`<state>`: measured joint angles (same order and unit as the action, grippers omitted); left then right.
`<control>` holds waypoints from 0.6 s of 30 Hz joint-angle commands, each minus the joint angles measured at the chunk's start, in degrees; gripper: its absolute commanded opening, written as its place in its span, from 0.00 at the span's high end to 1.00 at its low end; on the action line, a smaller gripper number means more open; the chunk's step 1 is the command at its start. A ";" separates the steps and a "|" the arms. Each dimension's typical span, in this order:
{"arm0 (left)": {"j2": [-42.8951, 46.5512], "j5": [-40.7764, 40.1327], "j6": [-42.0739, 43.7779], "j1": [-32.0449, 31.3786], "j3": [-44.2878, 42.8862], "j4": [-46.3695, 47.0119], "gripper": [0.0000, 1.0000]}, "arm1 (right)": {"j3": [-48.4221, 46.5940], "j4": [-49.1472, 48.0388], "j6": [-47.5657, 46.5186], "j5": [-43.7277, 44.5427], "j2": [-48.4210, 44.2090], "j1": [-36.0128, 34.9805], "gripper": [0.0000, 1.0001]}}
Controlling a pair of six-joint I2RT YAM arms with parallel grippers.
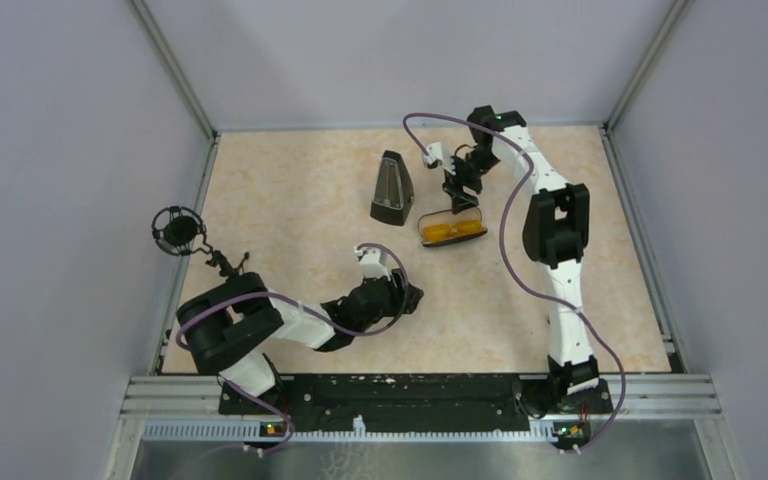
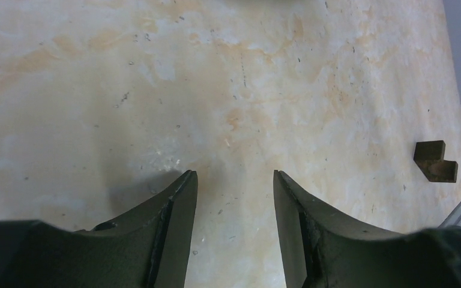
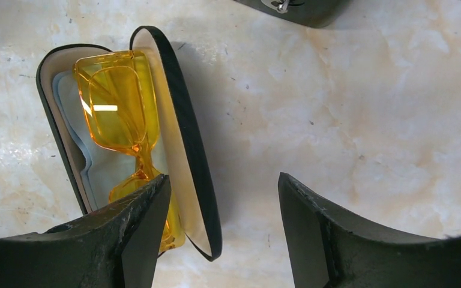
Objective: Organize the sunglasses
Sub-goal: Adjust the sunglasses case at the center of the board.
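The sunglasses (image 1: 452, 230), with orange-yellow lenses, lie inside the open black glasses case (image 1: 426, 238) at mid table. In the right wrist view the sunglasses (image 3: 117, 108) rest on a light blue cloth (image 3: 72, 114) in the case, whose lid (image 3: 183, 138) stands open. My right gripper (image 3: 222, 180) is open and empty, just above the case, with its left finger over one lens and the lid's edge between the jaws. In the top view it (image 1: 460, 190) hangs at the case's far side. My left gripper (image 2: 234, 174) is open and empty over bare table (image 1: 407, 297).
A black metronome-shaped object (image 1: 392, 188) stands left of the case; its edge shows in the right wrist view (image 3: 294, 9). A black round microphone-like object (image 1: 178, 230) stands at the left wall. A small brown bracket (image 2: 435, 161) lies near the table's edge.
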<state>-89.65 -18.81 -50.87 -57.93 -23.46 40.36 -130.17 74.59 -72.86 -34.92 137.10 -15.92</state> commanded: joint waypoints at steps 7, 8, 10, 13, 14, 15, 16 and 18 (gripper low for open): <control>-7.56 3.53 -1.40 -0.77 -5.19 6.54 0.44 | 0.35 5.04 1.75 -2.67 0.59 1.04 0.40; -8.10 3.64 -1.56 -0.78 -5.41 6.76 0.44 | 0.40 5.91 1.76 -2.51 0.81 1.15 0.41; -9.00 3.85 -1.89 -0.86 -5.70 7.32 0.44 | 0.65 7.08 1.72 -2.35 1.05 1.47 0.43; -10.98 3.95 -2.34 -0.81 -6.75 8.48 0.44 | 2.46 8.81 2.22 -3.21 0.54 2.44 0.45; -11.45 3.95 -2.50 -0.84 -7.17 8.53 0.44 | 3.17 9.06 2.32 -3.47 0.18 2.66 0.45; -12.03 3.93 -2.74 -0.84 -7.59 8.58 0.44 | 4.00 9.36 2.31 -3.74 -0.33 2.87 0.46; -12.57 3.87 -2.98 -0.82 -8.06 8.60 0.44 | 5.16 9.53 2.24 -3.92 -0.87 3.03 0.46; -13.63 3.64 -3.32 -0.87 -8.85 8.59 0.44 | 8.05 9.83 1.69 -4.12 -2.33 3.25 0.47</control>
<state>-101.08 -15.44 -53.34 -58.54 -30.33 47.59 -125.93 81.23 -70.65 -36.51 137.75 -13.80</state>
